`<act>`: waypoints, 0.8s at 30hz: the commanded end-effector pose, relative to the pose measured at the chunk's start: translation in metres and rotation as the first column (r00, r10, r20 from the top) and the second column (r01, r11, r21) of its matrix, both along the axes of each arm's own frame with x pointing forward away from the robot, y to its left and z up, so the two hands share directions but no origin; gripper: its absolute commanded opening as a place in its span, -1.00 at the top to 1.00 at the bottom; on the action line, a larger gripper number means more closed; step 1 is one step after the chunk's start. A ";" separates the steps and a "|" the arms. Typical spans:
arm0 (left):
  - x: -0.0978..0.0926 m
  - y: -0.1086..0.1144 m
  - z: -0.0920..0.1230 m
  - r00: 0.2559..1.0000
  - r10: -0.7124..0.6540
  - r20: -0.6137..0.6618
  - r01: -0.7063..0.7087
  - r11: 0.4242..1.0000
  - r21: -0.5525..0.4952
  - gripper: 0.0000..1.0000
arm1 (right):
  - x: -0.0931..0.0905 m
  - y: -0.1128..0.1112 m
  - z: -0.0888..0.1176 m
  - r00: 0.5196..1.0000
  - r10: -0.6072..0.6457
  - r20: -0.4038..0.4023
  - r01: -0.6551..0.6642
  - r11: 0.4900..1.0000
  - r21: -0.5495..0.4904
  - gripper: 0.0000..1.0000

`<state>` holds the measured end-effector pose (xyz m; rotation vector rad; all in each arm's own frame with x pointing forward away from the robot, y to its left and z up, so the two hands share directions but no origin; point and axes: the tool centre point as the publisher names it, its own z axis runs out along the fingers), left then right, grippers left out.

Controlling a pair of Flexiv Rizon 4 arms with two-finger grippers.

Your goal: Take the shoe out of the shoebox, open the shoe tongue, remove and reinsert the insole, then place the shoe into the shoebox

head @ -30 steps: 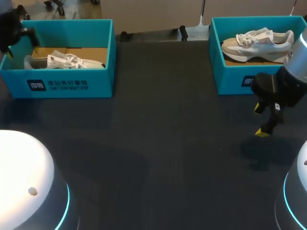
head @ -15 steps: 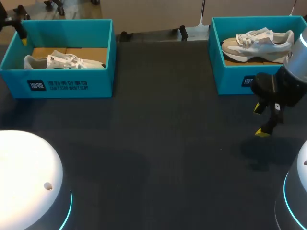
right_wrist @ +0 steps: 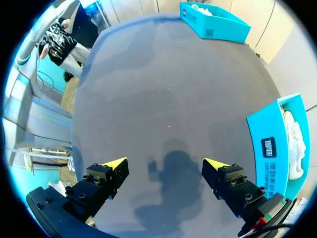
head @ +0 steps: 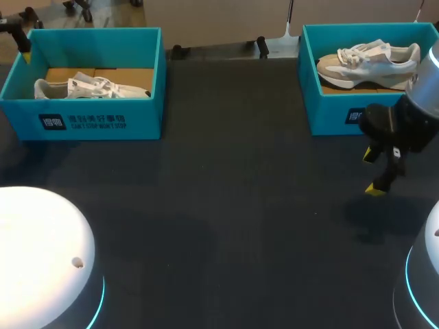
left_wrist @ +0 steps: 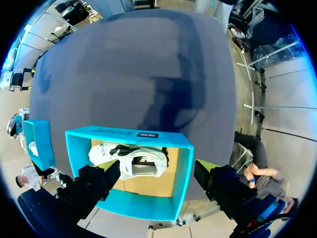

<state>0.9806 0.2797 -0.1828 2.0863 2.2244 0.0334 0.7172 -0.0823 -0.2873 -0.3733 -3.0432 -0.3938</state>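
A teal shoebox stands at the table's far left with a white shoe lying in it. A second teal shoebox at the far right holds a beige and white shoe. My left gripper hangs by the left box's far-left corner, mostly out of the head view. In the left wrist view the left gripper is open above that box, looking down at the shoe. My right gripper is open and empty above the bare table, just in front of the right box.
In the right wrist view the right gripper hangs over dark table cloth, the right box beside it and the left box far ahead. A wide stretch of dark table lies between the boxes.
My left arm has drawn back from over the left box's left end toward the far-left corner. The right arm and both shoes have not moved.
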 end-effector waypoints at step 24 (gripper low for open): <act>-0.001 0.000 0.000 1.000 -0.001 0.001 0.001 1.000 0.001 -1.00 | 0.183 -0.059 0.058 0.869 -0.495 0.000 0.479 0.842 -0.248 -1.00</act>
